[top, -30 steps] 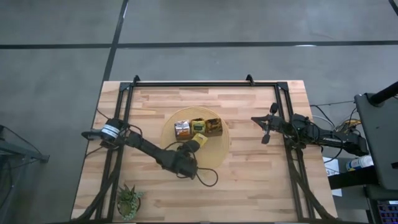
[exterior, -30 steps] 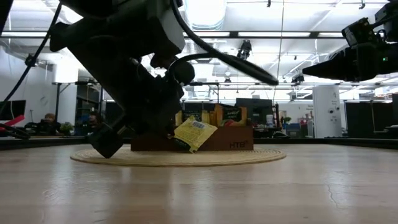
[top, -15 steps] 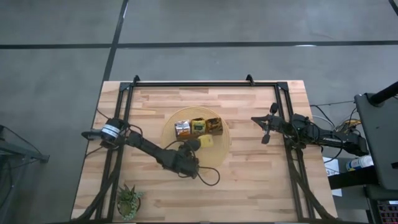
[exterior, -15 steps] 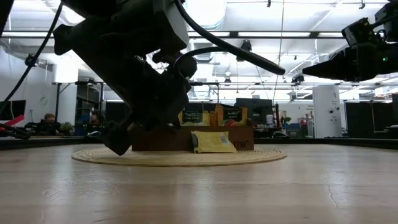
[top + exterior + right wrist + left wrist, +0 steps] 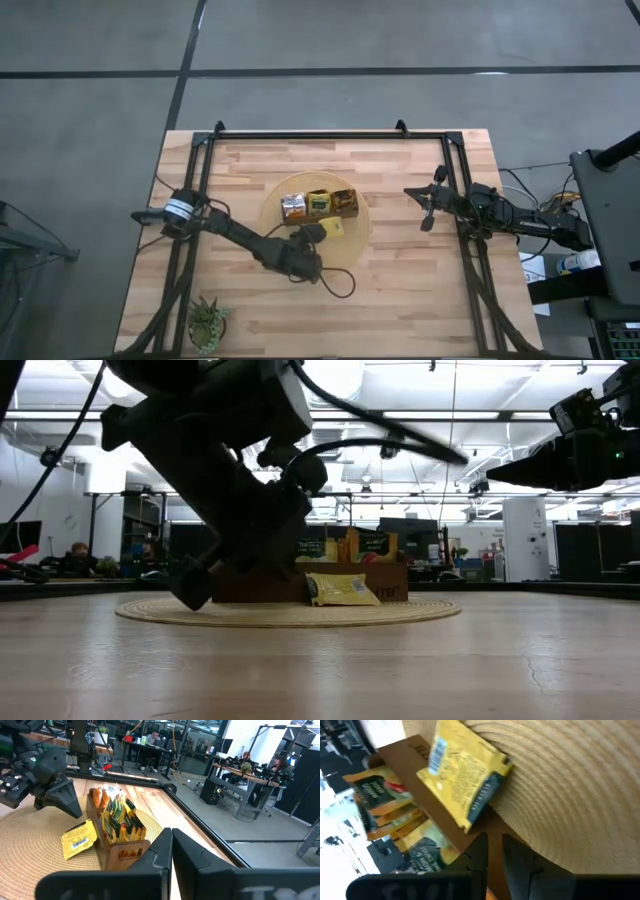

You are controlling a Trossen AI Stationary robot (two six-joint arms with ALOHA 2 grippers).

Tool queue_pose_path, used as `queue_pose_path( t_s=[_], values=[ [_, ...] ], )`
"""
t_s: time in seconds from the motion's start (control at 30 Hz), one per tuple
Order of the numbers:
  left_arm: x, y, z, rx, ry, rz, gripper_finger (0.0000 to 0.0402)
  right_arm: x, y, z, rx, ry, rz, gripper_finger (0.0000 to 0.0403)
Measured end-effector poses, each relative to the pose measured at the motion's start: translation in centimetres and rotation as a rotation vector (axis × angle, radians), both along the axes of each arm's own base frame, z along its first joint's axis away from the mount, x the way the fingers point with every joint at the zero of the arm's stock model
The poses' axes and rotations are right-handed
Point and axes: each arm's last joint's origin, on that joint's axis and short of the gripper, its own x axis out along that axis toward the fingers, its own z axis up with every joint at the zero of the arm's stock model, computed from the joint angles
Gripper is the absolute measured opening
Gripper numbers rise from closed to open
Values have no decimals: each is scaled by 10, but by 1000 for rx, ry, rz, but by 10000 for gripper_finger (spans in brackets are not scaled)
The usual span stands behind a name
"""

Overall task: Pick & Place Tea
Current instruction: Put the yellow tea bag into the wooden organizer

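Yellow flat tea sachet (image 5: 333, 228) leaning on box (image 5: 320, 204) | left jaws together | right jaws together

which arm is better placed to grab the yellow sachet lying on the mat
Left. The left hand sits right beside the yellow sachet on the round mat, fingers nearly shut. The right hand waits off the mat near the table's right edge.

The wooden table (image 5: 400, 290) carries a round woven mat (image 5: 352, 245) near its middle; a small potted plant (image 5: 207, 321) stands well apart from the mat.
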Motion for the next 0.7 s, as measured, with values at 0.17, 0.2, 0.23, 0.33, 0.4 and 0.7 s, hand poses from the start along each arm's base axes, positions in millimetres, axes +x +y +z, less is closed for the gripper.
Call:
queue_pose_path(
  t_s=[0.17, 0.2, 0.23, 0.33, 0.4, 0.7],
  values=[
    [8, 1, 3, 12, -35, -35, 51, 0, 0, 0, 0, 0, 0, 9],
    [10, 2, 4, 10, -38, -45, 51, 0, 0, 0, 0, 0, 0, 9],
    [11, 2, 4, 2, -41, -56, 51, 0, 0, 0, 0, 0, 0, 9],
    [14, 7, 4, -27, -38, -65, 51, 0, 0, 0, 0, 0, 0, 9],
    [15, 11, 4, -37, -35, -61, 51, 0, 0, 0, 0, 0, 0, 9],
    [17, 20, 3, -46, -5, -67, 51, 0, 0, 0, 0, 0, 0, 9]
  ],
)
